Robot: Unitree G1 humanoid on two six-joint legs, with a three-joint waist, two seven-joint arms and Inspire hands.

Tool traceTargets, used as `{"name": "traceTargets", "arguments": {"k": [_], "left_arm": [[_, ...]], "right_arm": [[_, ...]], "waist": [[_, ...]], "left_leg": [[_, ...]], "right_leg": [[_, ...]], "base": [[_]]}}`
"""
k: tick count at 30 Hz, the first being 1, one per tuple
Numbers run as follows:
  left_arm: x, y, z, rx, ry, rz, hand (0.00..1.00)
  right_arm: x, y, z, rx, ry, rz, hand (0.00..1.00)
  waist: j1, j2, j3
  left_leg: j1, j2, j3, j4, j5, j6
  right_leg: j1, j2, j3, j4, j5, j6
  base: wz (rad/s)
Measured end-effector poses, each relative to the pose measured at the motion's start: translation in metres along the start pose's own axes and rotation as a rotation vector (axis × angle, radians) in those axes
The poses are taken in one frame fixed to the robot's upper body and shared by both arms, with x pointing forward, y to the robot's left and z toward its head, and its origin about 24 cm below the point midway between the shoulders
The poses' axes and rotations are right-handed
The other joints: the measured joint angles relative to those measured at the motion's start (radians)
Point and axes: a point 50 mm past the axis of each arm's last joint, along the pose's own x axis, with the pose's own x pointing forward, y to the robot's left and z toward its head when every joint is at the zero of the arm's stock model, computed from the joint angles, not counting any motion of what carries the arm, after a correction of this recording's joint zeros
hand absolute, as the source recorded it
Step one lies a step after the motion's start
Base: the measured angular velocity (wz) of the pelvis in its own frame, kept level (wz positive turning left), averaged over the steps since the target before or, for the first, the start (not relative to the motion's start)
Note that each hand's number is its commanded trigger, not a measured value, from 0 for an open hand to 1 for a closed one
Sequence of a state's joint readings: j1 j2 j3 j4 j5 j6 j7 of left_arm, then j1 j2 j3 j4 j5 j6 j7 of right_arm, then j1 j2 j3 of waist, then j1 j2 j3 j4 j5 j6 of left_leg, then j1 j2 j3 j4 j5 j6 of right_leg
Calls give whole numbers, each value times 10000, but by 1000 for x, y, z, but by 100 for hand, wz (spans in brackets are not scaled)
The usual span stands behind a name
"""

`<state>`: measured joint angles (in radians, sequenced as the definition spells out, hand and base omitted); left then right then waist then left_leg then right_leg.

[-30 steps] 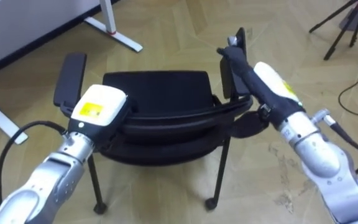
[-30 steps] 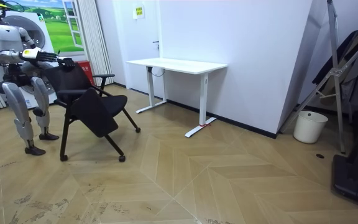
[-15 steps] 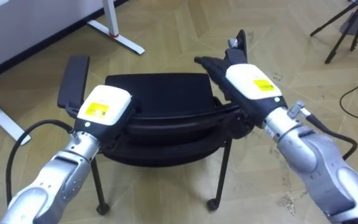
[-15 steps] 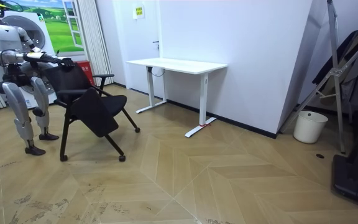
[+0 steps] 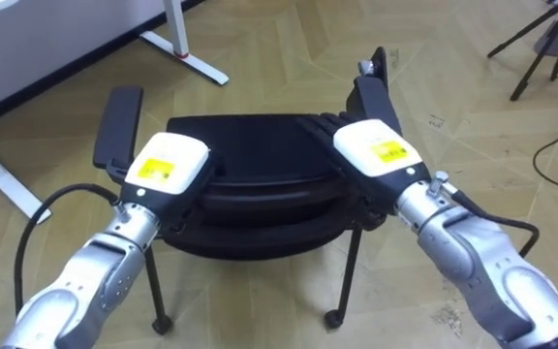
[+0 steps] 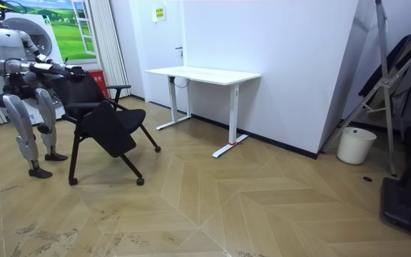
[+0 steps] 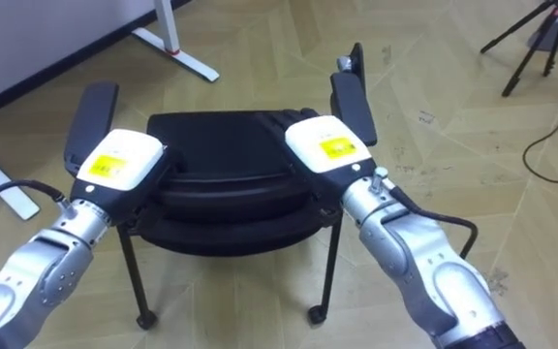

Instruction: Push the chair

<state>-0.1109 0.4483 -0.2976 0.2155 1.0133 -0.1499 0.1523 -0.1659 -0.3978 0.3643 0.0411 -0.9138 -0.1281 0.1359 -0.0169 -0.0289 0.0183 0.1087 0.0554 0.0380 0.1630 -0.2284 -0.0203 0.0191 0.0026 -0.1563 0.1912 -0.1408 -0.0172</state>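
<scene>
Atop the backrest of the black metal-legged chair (image 5: 250,145) I rest both hands. My right hand (image 5: 374,153) lies flat with fingers straight. Whether my left hand (image 5: 168,165) is open or closed I cannot tell.

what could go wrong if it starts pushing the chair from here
1. The left hand and the right hand both sit high, on the top of the back of the chair. A hard shove may tip it forward instead of moving it along the floor.
2. The white desk foot lies on the floor just ahead on the left. A leg of the chair could catch on it.
</scene>
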Motion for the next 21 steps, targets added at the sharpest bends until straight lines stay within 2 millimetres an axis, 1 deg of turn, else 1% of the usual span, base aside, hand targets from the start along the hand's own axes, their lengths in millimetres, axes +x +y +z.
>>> {"name": "traceTargets", "arguments": {"k": [6, 8, 10, 11, 12, 13, 14, 21], "left_arm": [[2, 1, 1, 25, -13, -84, 100], [2, 2, 2, 49, -8, -137, 100], [3, 1, 3, 62, -55, -175, 100], [3, 1, 4, 59, -88, -189, 100], [3, 1, 5, 52, -99, -196, 100], [3, 1, 5, 48, -115, -212, 100], [3, 0, 5, 41, -118, -223, 100], [4, 2, 8, 43, -218, -358, 100]], "right_arm": [[0, 11, -5, 108, 322, 670, 0], [0, 16, -9, 132, 531, 920, 0], [0, 16, -10, 137, 561, 999, 0], [0, 16, -10, 147, 623, 1056, 11], [0, 16, -10, 150, 644, 1079, 57], [0, 16, -11, 155, 672, 1109, 66], [0, 16, -11, 160, 697, 1129, 100], [1, 17, -14, 165, 897, 1230, 100]], "waist": [[10, -26, -13], [-6, -31, -17], [-13, -42, -24], [-14, -50, -28], [-14, -54, -30], [-13, -58, -31], [-15, -61, -29], [-19, -78, -25]], "left_leg": [[-24, 6, -20, 5, 0, 0], [-31, 4, -53, 0, 0, 0], [-25, 4, -93, 1, 0, 0], [-15, 5, -112, 1, 0, 0], [-10, 5, -117, 1, 0, 0], [-1, 5, -126, 1, 0, 0], [7, 5, -133, 1, 0, 0], [19, 5, -249, 2, 0, 0]], "right_leg": [[13, 0, -3, -28, 0, 0], [22, -12, -92, -29, 0, 0], [49, -12, -111, -30, -1, 1], [68, -13, -111, -31, -1, 1], [77, -14, -111, -32, -1, 1], [89, -15, -113, -34, -1, 2], [98, -16, -116, -36, -1, 2], [158, -12, -180, -67, -9, 14]], "base": [[2], [4], [6], [6], [5], [0], [0], [4]]}}
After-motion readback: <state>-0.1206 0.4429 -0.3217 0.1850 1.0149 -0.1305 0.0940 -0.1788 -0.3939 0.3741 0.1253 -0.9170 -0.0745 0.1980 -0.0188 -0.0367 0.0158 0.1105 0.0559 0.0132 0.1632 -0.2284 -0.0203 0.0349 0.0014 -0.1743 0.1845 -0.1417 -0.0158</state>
